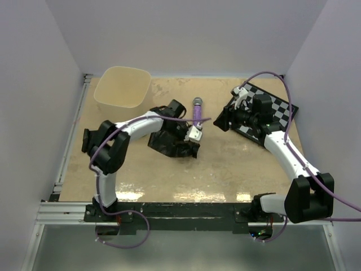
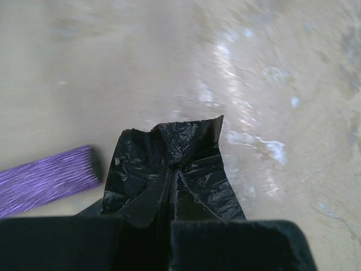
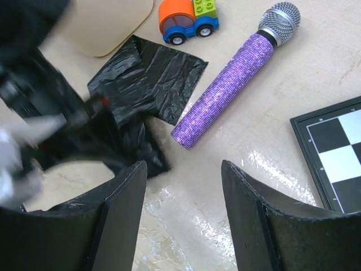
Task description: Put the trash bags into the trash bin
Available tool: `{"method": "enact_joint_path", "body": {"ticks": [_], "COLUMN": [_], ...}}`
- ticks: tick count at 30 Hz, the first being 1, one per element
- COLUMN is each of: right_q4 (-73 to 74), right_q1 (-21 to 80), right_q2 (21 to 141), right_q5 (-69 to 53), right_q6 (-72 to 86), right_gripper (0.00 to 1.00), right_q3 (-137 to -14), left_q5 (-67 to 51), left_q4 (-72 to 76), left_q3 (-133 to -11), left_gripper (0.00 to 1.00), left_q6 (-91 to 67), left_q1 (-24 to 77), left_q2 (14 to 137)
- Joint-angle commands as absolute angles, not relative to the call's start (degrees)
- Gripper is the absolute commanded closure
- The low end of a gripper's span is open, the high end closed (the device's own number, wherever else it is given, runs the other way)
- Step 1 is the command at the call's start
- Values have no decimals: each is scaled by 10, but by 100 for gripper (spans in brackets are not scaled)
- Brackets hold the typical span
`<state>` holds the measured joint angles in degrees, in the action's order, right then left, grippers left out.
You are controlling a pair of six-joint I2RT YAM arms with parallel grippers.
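A crinkly black trash bag (image 1: pixel 169 145) lies on the table's middle. My left gripper (image 1: pixel 189 137) is shut on a bunched fold of the trash bag (image 2: pixel 169 169), which sticks out between the closed jaws (image 2: pixel 169 228). In the right wrist view a flat part of the trash bag (image 3: pixel 149 84) spreads beside the blurred left arm (image 3: pixel 45 124). The cream trash bin (image 1: pixel 121 86) stands upright at the back left, apart from the bag. My right gripper (image 1: pixel 221 121) hovers open to the right, and nothing is between its fingers (image 3: pixel 183 166).
A purple glittery microphone (image 1: pixel 197 111) lies just right of the bag, also in the wrist views (image 2: pixel 45 179) (image 3: pixel 231 93). A chequered board (image 1: pixel 265 110) lies under the right arm. An orange toy car (image 3: pixel 186 20) stands near the bin (image 3: pixel 107 25).
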<state>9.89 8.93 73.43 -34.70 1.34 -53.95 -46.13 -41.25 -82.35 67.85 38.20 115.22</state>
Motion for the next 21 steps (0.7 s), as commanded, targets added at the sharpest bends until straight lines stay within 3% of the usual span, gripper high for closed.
{"method": "enact_joint_path", "body": {"ticks": [1, 4, 7, 11, 16, 21], "right_q4": [113, 133, 132, 74, -10, -68], "right_q1": [86, 86, 86, 86, 87, 89], "right_q2": [731, 732, 733, 737, 740, 736], "right_q5": [-377, -383, -402, -495, -633, -690], "right_q6": [-15, -43, -54, -30, -4, 66], "right_gripper": [39, 42, 52, 64, 66, 62], "right_q3": [-564, -577, -575, -583, -638, -679], "left_q5": [-507, -473, -449, -468, -475, -511], "left_q4": [-152, 40, 135, 149, 137, 102], "left_q3": [-783, -724, -705, -716, -722, -751], "left_gripper": [100, 100, 100, 100, 100, 100], "left_q6": [415, 258, 167, 113, 99, 104], "left_q1": [348, 333, 330, 330, 330, 326], "left_q2": [1013, 945, 893, 869, 854, 859]}}
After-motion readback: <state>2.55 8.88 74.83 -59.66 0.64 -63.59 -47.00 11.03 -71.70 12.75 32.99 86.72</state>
